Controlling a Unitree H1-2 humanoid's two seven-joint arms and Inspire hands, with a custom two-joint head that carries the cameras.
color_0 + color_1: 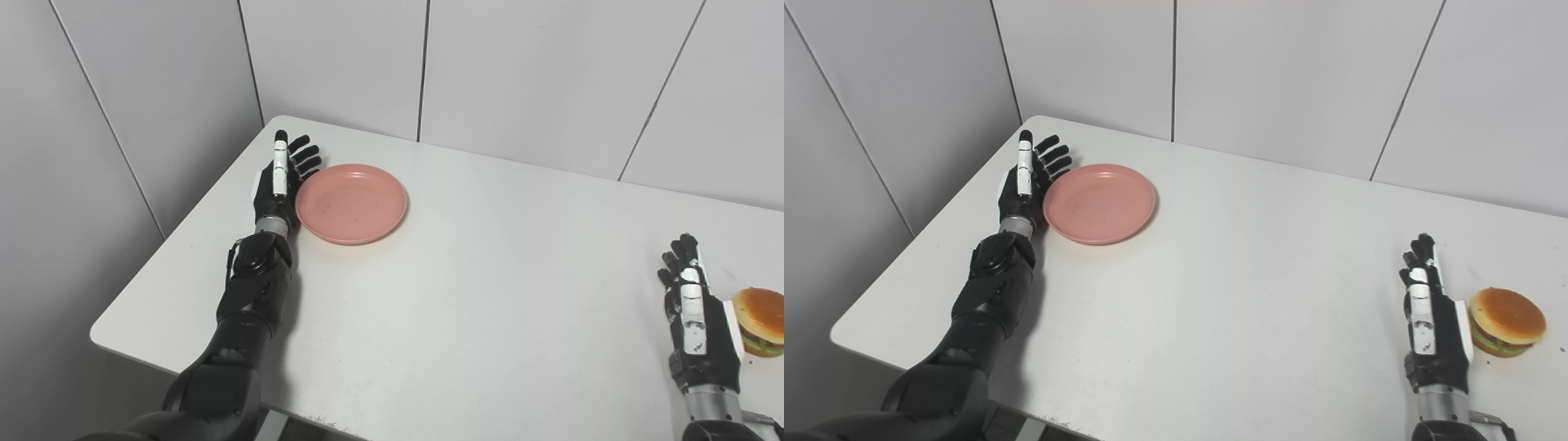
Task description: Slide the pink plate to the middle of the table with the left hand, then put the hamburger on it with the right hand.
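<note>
A pink plate (351, 203) lies empty on the white table (478, 294), near its far left corner. My left hand (280, 174) stands on edge right against the plate's left rim, fingers apart and holding nothing. A hamburger (1507, 322) with a brown bun and green lettuce sits on the table at the right edge of the view. My right hand (1430, 312) is open and empty just to the left of the hamburger, close to it or just touching it.
Grey wall panels (343, 61) stand close behind and to the left of the table. The table's left edge (184, 214) runs just beside my left forearm.
</note>
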